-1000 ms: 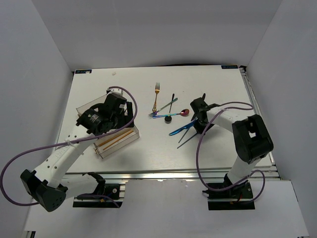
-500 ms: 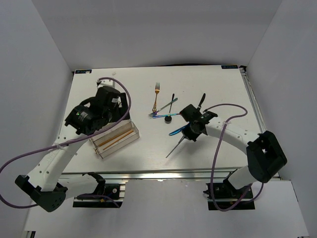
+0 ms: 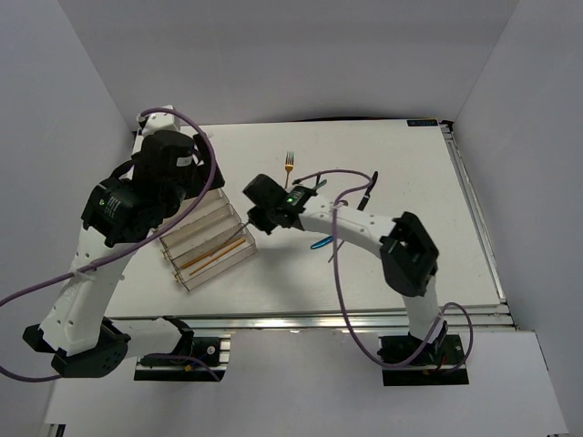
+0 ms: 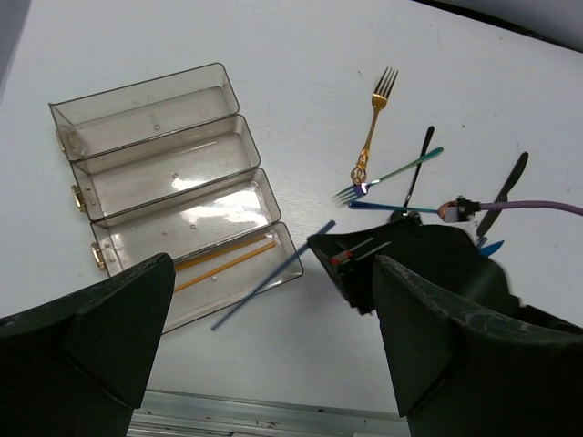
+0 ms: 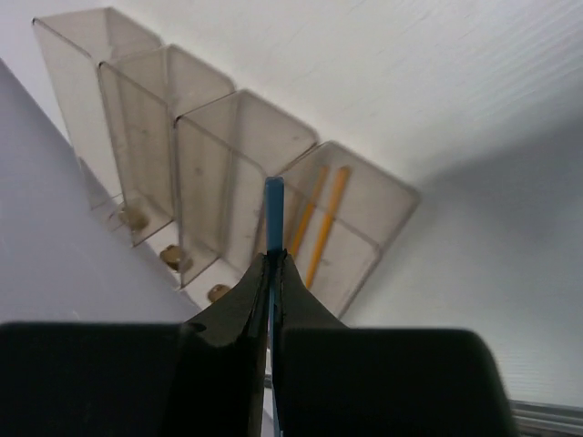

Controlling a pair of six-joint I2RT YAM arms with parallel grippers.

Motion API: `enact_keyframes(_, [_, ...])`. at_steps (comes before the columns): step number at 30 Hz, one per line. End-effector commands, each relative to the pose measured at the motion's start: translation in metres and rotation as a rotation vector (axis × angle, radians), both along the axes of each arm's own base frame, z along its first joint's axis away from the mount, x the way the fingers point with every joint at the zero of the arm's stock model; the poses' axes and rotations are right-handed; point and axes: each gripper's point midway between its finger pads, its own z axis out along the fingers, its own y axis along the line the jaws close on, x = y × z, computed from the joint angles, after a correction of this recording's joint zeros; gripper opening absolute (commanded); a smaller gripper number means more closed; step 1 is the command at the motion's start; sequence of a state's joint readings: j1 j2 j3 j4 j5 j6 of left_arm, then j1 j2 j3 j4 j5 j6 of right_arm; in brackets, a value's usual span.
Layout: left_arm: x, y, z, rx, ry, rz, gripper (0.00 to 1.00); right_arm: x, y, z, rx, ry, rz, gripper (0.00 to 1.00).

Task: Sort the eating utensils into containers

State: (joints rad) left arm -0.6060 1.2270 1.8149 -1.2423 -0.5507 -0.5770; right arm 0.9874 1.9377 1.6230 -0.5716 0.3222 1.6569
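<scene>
My right gripper (image 3: pixel 256 220) is shut on a thin blue stick (image 5: pixel 274 206) and hangs at the right end of the clear divided tray (image 3: pixel 239 262). In the left wrist view the blue stick (image 4: pixel 273 276) slants across the tray's (image 4: pixel 146 91) near right corner, above it. Two gold sticks (image 4: pixel 224 260) lie in the front compartment; the other compartments that show are empty. On the table lie a gold fork (image 4: pixel 374 126), an iridescent fork (image 4: pixel 390 177), a black spoon (image 4: pixel 420 164) and a black knife (image 4: pixel 506 191). My left gripper (image 4: pixel 273 300) is open wide, high above the table.
A blue utensil (image 3: pixel 321 243) lies just in front of the right forearm. White walls enclose the table on three sides. A metal rail (image 3: pixel 301 320) runs along the near edge. Purple cables loop from both arms, the right one (image 3: pixel 339 264) hanging over the table's middle.
The right gripper closed on the blue stick and carried it left from the utensil pile to the tray's end. The left arm rose off the tray and drew back to the upper left.
</scene>
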Motion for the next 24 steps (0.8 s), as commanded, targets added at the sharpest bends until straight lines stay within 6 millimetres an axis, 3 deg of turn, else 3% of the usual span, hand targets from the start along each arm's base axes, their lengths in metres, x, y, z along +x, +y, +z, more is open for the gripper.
enact_keyframes(1, [-0.006, 0.016, 0.004, 0.038, 0.009, 0.064, 0.98, 0.016, 0.036, 0.01, 0.054, -0.031, -0.147, 0.0])
enact_keyframes(2, [-0.007, 0.017, 0.004, 0.046, 0.012, 0.067, 0.98, 0.018, 0.045, 0.027, 0.071, -0.026, -0.17, 0.0])
enact_keyframes(3, [-0.008, 0.018, 0.003, 0.052, 0.018, 0.067, 0.98, 0.014, 0.055, 0.026, 0.065, -0.02, -0.161, 0.0])
enact_keyframes(4, [-0.008, 0.019, 0.004, 0.056, 0.016, 0.069, 0.98, 0.014, 0.061, 0.009, 0.033, -0.006, -0.159, 0.0])
enact_keyframes(6, [-0.009, 0.021, 0.004, 0.065, 0.02, 0.068, 0.98, 0.007, 0.075, 0.014, 0.046, -0.004, -0.159, 0.0])
enact_keyframes(9, [-0.01, 0.023, 0.001, 0.084, 0.032, 0.073, 0.98, -0.008, 0.083, -0.004, 0.038, 0.029, -0.177, 0.0])
enact_keyframes(17, [-0.015, 0.029, -0.02, 0.132, 0.068, 0.07, 0.98, -0.033, 0.079, -0.027, -0.008, 0.082, -0.201, 0.0])
enact_keyframes(24, [-0.022, 0.03, -0.03, 0.152, 0.093, 0.037, 0.98, -0.034, 0.068, -0.04, -0.028, 0.092, -0.253, 0.0])
